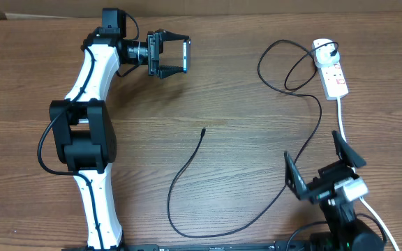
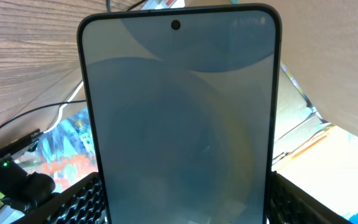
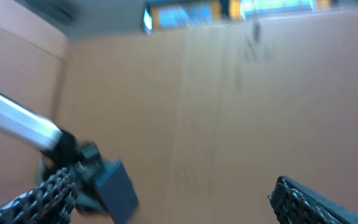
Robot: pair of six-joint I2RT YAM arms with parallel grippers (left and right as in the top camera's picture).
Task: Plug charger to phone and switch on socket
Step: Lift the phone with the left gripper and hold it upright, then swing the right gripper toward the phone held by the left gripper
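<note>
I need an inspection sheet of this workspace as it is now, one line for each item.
Surface: wooden table.
Job's things: phone held in left gripper; charger tip lies free mid-table, not in the phone; socket at far right.
Clutter: nothing seen.
Grippers: left shut on phone; right gripper open, empty.
Cables: charger loops from the socket's plug; white cord runs toward the right arm.
Surroundings: cardboard wall behind.
</note>
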